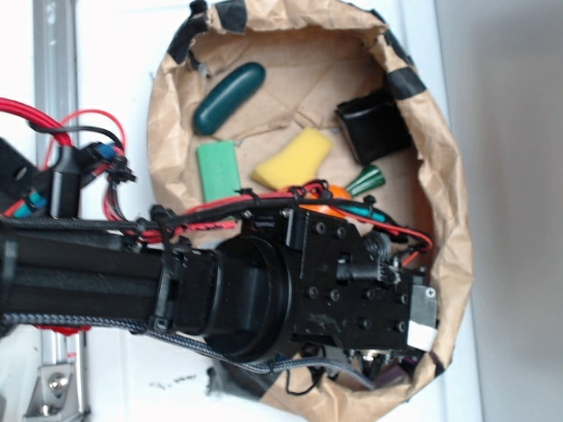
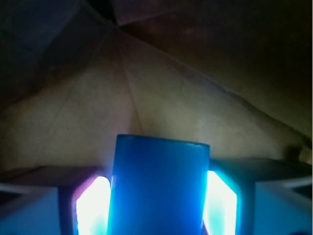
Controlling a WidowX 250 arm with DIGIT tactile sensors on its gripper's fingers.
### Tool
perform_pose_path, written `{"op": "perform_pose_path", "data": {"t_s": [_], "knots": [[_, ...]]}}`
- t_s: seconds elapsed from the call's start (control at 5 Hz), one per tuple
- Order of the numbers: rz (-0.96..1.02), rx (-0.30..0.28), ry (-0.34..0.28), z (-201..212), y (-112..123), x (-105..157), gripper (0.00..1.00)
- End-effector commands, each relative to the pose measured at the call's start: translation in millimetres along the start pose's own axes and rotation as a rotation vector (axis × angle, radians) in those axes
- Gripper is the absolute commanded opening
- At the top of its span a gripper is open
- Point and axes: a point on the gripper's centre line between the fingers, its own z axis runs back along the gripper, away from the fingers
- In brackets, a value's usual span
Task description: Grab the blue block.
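Grip status: wrist view shows the small flat bright-blue block [image 2: 160, 188] sitting between the two fingers [image 2: 93, 205] of the gripper [image 2: 157, 208], pads glowing on both sides and hard against its edges. Judging that as clamped on the block, though contact pressure can't be read. In ext view the block is hidden under the black arm [image 1: 132, 272] and wrist housing, somewhere at the near-right end of the crumpled brown paper basket [image 1: 440, 176].

How to do this step well, imo: keep squeeze steady, lift straight up, no twist. Block faces look plain and smooth, so prob slippery; narrow edges give little purchase. Paper floor is creased and soft, so watch for a fold snagging a fingertip on the way up. Basket wall is close on the right, don't swing that way.

Other stuff, some of it close to the gripper:
- flat green rectangular block [image 1: 218, 170], matte, similar length
- yellow wedge-ish sponge piece [image 1: 293, 159], porous look
- dark green rounded cucumber-shaped toy [image 1: 230, 97], glossy
- black square block [image 1: 373, 126], shiny, far-right by the wall
- small green cone-shaped piece [image 1: 366, 181] and an orange item [image 1: 321, 195] mostly hidden by the wrist, can't ID.
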Motion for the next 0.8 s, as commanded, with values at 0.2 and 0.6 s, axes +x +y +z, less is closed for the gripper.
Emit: {"op": "perform_pose_path", "data": {"t_s": [0.2, 0.6], "knots": [[0.323, 0.103, -0.13, 154, 39, -24, 0.0], [0.355, 0.098, -0.108, 149, 35, -20, 0.0]]}}
